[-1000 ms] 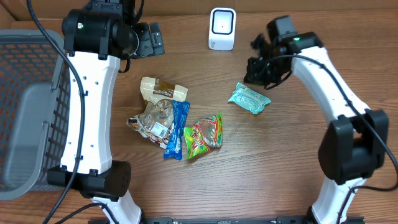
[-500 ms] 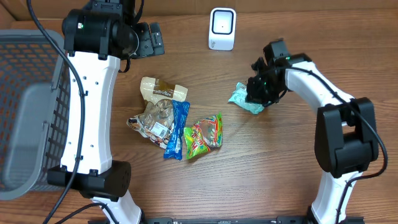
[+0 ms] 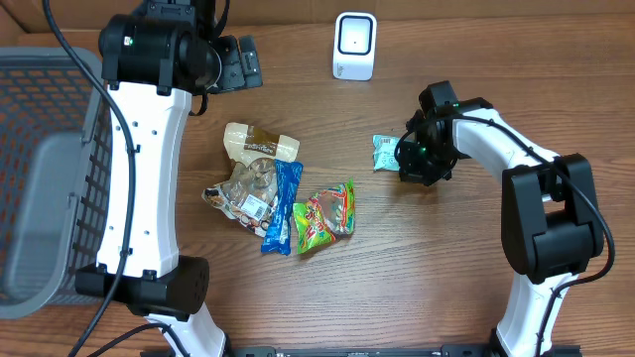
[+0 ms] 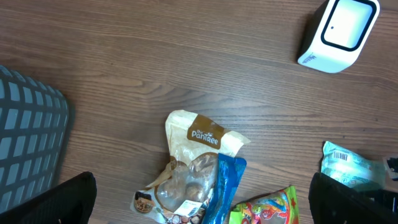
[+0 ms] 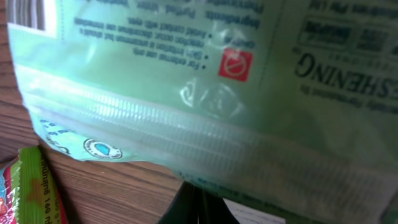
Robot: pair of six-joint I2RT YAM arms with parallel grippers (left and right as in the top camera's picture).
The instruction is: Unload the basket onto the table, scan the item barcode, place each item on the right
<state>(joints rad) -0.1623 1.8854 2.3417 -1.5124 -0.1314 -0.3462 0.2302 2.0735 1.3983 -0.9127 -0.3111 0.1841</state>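
Overhead: one mint packet (image 3: 384,152) beside shut right end effector (image 3: 413,159), left end effector (image 3: 246,63) released, four packets (image 3: 260,188) clustered

Three or four snack packets (image 3: 324,214), one mint-green pack (image 3: 384,153), one scanner (image 3: 354,45), one basket (image 3: 40,149).

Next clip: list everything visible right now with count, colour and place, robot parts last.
scanner: one, white, top centre
mint-green packet: one, right of centre, beside right gripper
cream-and-brown pouch: one, far end of central pile
clear snack bag: one, brownish contents, pile's left
blue packet: one, pile's middle
green-and-red bag: one, pile's right
basket: one, grey, left edge
table: one, brown wood
left gripper: black, open, top left
right gripper: black, shut beside mint-green packet
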